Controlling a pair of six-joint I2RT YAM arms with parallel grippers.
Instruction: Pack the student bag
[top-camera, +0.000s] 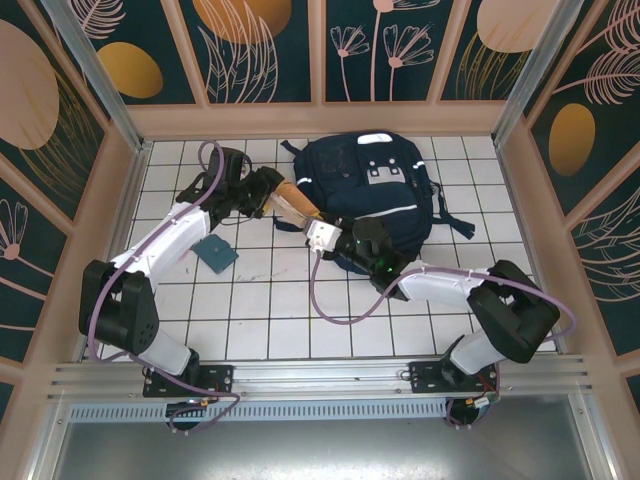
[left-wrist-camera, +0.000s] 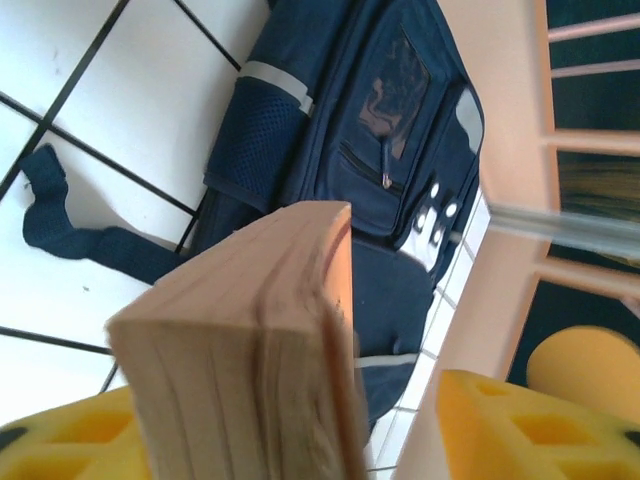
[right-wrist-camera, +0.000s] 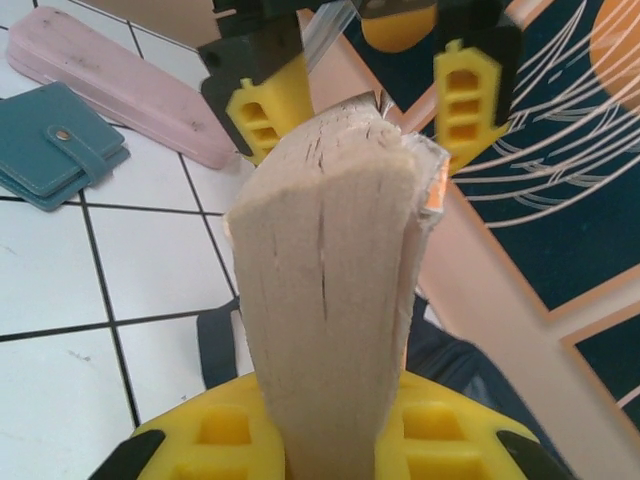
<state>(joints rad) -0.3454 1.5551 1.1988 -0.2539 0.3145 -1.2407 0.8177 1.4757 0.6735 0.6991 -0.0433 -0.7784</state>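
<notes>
Lying flat at the far middle of the white-tiled table: the student bag, navy with a white stripe, front side up, print on its white patches too small to read. At its left edge, held between both arms, a thick book, tan page edges showing. Clamped on the book's near end, the right gripper, pads against both faces. Spread around the far end, the left gripper, fingers wide, a clear gap on one side. On the tiles beyond, a pink case touching a teal snap wallet.
</notes>
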